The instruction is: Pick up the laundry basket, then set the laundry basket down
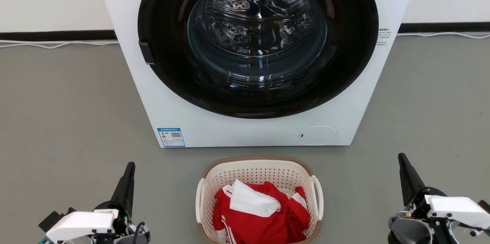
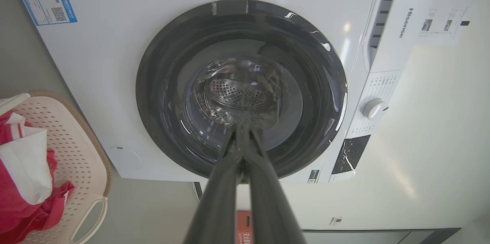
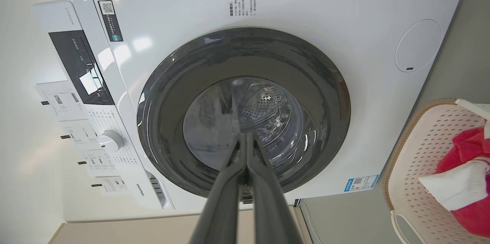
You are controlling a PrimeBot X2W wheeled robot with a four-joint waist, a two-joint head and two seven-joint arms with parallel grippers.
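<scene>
The laundry basket (image 1: 254, 173), cream perforated plastic with a tan rim and white loop handles, stands on the grey floor just in front of the washer, holding red and white clothes. Its wall also shows in the left wrist view (image 2: 72, 148) and in the right wrist view (image 3: 425, 152). My left gripper (image 1: 131, 165) is low at the left of the basket, well apart from it, fingers shut with nothing held (image 2: 242, 127). My right gripper (image 1: 400, 156) is low at the right, also apart from the basket and shut on nothing (image 3: 246, 136).
A white front-loading washer (image 1: 153, 94) with its dark round door closed stands right behind the basket. Red and white clothes (image 1: 264, 213) fill the basket. Grey floor (image 1: 69, 113) spreads to both sides, with a white cable (image 1: 57, 45) along the wall.
</scene>
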